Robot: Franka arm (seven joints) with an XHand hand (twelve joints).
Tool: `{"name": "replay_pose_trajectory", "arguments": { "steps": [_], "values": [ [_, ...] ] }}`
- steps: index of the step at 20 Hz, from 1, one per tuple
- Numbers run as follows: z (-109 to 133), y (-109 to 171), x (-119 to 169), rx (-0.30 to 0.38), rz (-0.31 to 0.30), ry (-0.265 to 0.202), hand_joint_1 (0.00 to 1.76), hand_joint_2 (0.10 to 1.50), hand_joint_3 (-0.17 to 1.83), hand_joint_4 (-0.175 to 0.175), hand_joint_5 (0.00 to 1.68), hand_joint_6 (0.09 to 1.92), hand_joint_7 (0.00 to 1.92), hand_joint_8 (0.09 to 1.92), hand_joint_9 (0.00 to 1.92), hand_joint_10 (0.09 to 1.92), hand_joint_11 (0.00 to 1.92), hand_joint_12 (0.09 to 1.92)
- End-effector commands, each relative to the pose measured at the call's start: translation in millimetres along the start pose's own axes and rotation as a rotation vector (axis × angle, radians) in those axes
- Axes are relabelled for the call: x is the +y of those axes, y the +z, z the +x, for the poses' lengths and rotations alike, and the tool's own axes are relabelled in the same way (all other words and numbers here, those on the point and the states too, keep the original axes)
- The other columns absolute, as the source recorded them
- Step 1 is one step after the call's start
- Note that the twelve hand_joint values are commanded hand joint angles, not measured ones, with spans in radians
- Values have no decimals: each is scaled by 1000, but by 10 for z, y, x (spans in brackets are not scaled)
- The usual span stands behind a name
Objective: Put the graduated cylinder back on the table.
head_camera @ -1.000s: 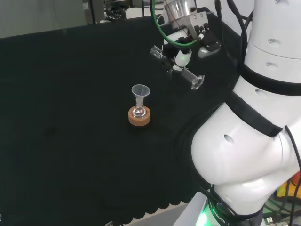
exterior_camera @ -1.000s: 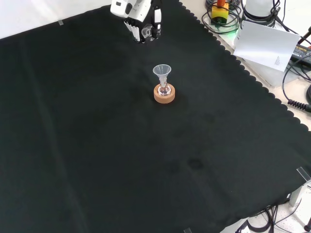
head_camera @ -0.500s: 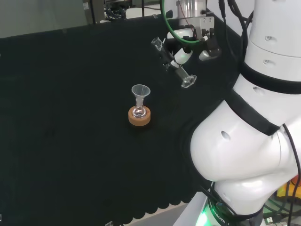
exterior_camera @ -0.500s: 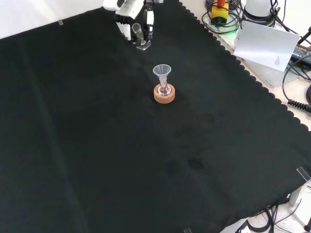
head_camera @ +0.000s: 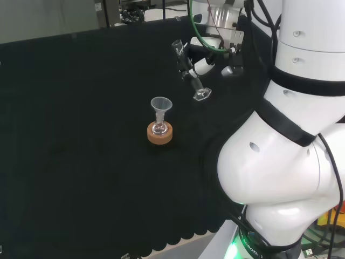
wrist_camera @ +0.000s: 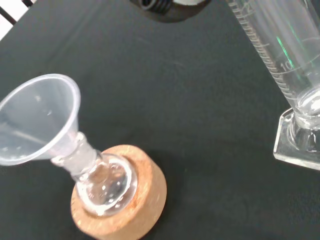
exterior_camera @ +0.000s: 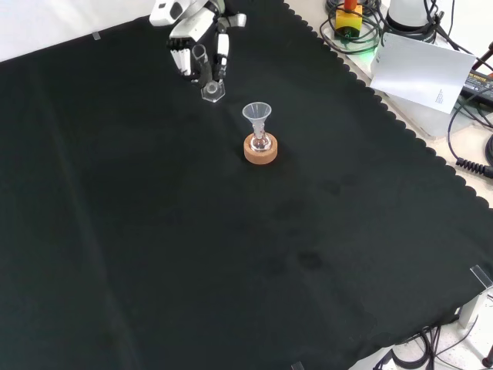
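My hand [head_camera: 202, 62] [exterior_camera: 192, 31] is shut on a clear graduated cylinder [head_camera: 190, 75] [exterior_camera: 206, 73] [wrist_camera: 280, 65]. The cylinder is held above the black cloth, tilted but near upright, with its flat foot [head_camera: 201, 95] [exterior_camera: 211, 92] [wrist_camera: 297, 145] lowest. In the head view it hangs up and to the right of a small flask with a clear funnel [head_camera: 160, 108] [exterior_camera: 257, 116] [wrist_camera: 37, 117] in its neck. That flask sits in a cork ring [head_camera: 160, 134] [exterior_camera: 260, 149] [wrist_camera: 127, 200] on the cloth.
The black cloth [exterior_camera: 231, 254] stretches wide in front of the cork ring in the front view. Beyond the cloth's scalloped right edge lie cables and a white sheet [exterior_camera: 420, 69]. The arm's white links [head_camera: 280, 162] stand at the right of the head view.
My hand has carried the cylinder leftward in both views and closer to the funnel. The cylinder has swung from lying slanted to nearly upright, foot down.
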State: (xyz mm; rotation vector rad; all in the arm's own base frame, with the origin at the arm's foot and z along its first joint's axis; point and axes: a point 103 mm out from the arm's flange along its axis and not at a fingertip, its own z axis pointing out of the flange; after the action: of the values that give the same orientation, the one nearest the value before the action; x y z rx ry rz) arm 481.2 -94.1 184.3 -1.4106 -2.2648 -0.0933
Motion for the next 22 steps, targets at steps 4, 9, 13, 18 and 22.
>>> {"name": "replay_pose_trajectory", "arguments": {
  "steps": [4, 9, 13, 18, 22],
  "values": [
    [-226, 195, 493, 53, -138, -46, 1258, 1120, 1, -175, 954, 1038, 991, 1022, 1483, 87, 1265, 729],
    [-308, 276, 639, 101, -172, -58, 1258, 1121, 2, -175, 952, 1041, 988, 1025, 1478, 87, 1260, 732],
    [-383, 320, 722, 123, -190, -67, 1257, 1123, 2, -175, 950, 1045, 986, 1029, 1475, 87, 1255, 734],
    [-453, 372, 804, 150, -212, -75, 1255, 1128, 3, -175, 940, 1062, 972, 1047, 1449, 87, 1233, 741],
    [-533, 389, 850, 163, -235, -73, 1250, 1138, 3, -175, 921, 1092, 948, 1082, 1417, 87, 1195, 775]
  ]
}}
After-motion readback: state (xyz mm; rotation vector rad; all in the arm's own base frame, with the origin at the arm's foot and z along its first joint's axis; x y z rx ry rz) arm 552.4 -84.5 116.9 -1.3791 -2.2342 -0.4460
